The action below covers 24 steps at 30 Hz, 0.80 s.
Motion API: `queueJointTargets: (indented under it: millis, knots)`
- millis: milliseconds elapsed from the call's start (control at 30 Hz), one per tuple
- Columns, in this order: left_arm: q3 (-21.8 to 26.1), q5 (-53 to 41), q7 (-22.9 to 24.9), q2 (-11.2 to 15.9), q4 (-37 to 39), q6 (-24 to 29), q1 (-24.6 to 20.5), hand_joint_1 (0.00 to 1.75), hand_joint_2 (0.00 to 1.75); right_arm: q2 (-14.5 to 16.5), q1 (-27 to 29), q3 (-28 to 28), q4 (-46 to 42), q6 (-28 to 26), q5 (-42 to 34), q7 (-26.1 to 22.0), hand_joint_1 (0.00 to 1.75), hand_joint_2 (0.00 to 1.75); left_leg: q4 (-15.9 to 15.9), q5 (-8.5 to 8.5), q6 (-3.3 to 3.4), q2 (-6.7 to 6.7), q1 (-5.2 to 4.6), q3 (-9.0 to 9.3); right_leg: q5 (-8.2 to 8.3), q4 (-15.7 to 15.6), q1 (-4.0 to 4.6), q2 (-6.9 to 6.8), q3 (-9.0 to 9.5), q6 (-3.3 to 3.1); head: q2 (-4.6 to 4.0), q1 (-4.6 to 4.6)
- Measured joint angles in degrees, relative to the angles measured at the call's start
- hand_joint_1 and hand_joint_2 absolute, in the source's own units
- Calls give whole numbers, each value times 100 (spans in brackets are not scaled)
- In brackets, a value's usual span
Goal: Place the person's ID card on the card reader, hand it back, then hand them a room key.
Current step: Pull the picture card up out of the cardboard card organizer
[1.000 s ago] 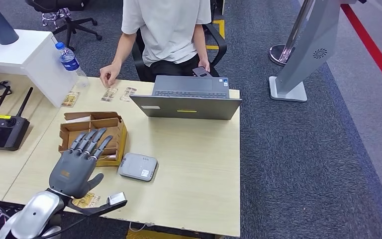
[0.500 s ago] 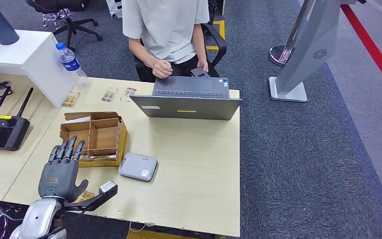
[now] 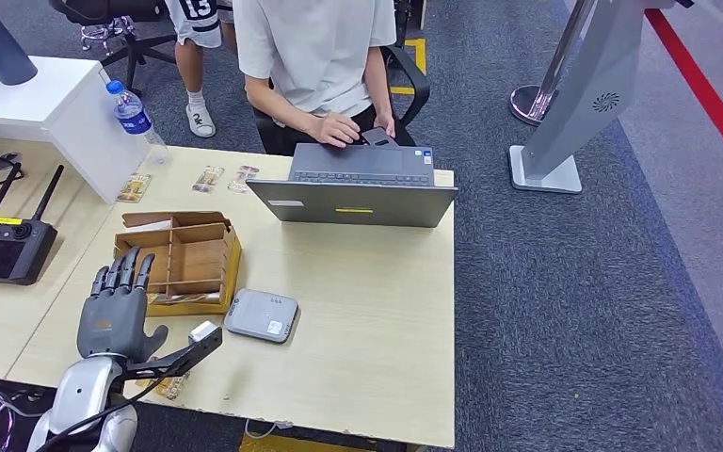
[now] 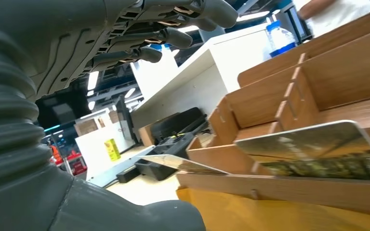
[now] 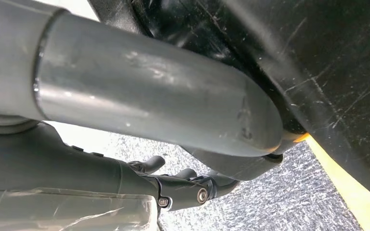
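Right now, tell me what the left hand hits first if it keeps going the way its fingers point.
Probably the cardboard box: the left hand points at its near edge, though height is unclear.

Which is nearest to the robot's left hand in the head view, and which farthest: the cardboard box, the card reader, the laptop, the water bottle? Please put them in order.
From the left hand:
1. Cardboard box, directly beyond the fingertips.
2. Card reader, on the table to the hand's right.
3. Laptop and water bottle, both at the table's far side; too close to call.
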Motion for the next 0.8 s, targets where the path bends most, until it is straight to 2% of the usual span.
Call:
queueJointTargets:
  millis: [500, 633, 800]
  knots:
    - [-9, -32, -225, -117, 879, 94, -643, 0, 175, -4, 0, 57, 1, 18, 7, -55, 0, 0, 0, 0, 0, 1, 0, 1, 0, 0, 0, 2, -2, 0, 0, 1]
    - [-24, -24, -230, -149, 1020, 94, -757, 175, 175, -8, 0, 101, 0, 20, 7, -61, 0, 0, 0, 0, 0, 1, 0, 0, 0, 0, 0, 3, -3, 0, 0, 0]
    - [-43, 165, -294, -170, 1162, 68, -841, 175, 175, -19, 0, 153, 0, 22, 7, -73, 0, 0, 0, 0, 0, 2, 0, 0, 0, 0, 0, 4, -3, 0, 0, 0]
